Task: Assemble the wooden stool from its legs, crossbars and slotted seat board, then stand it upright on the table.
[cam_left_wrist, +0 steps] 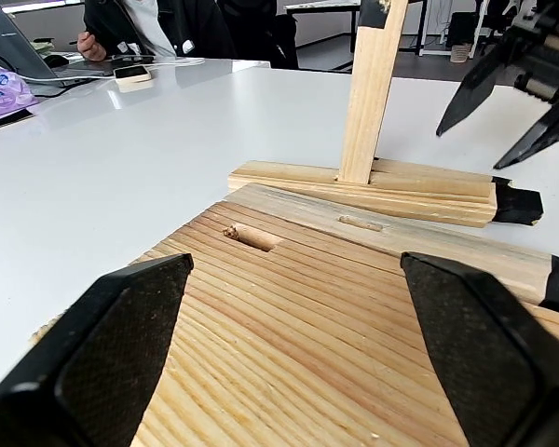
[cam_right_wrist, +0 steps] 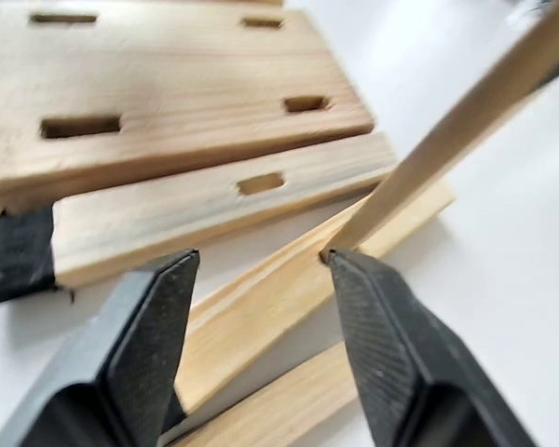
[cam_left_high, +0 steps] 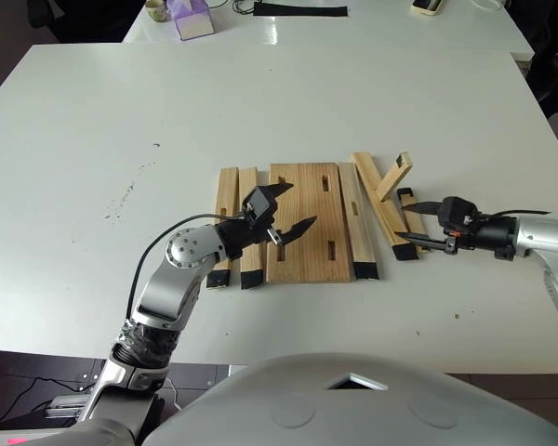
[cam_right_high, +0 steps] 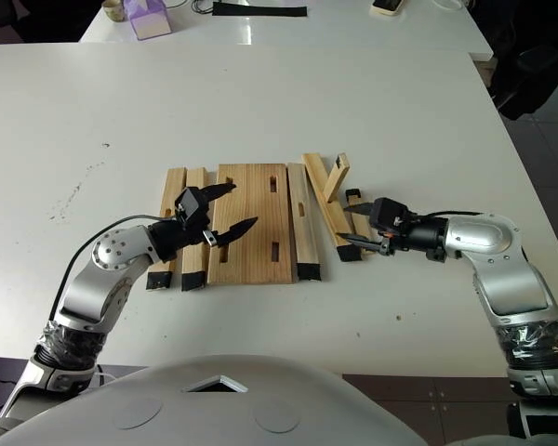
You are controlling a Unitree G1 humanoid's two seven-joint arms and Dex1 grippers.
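Stool legs (cam_left_high: 226, 218) lie paired on the white table (cam_left_high: 93, 121) a little to my left, just beside the slotted seat board (cam_left_high: 321, 216). My left gripper (cam_left_high: 294, 206) hovers over that board's left edge, fingers spread wide, holding nothing. Right of the board lies a third leg (cam_left_high: 358, 223), then an angled leg (cam_left_high: 383, 209) with a crossbar (cam_left_high: 395, 177) rising from it, seemingly seated in its slot. My right gripper (cam_left_high: 416, 229) stands open at the angled leg's black-tipped end.

White table (cam_left_high: 93, 130), dark specks (cam_left_high: 126, 197) toward its left side. Slotted seat board (cam_left_high: 304, 221) lies flat near centre. Two black-tipped legs (cam_left_high: 226, 197) lie just beside its left edge, further pieces (cam_left_high: 353, 218) along its right.
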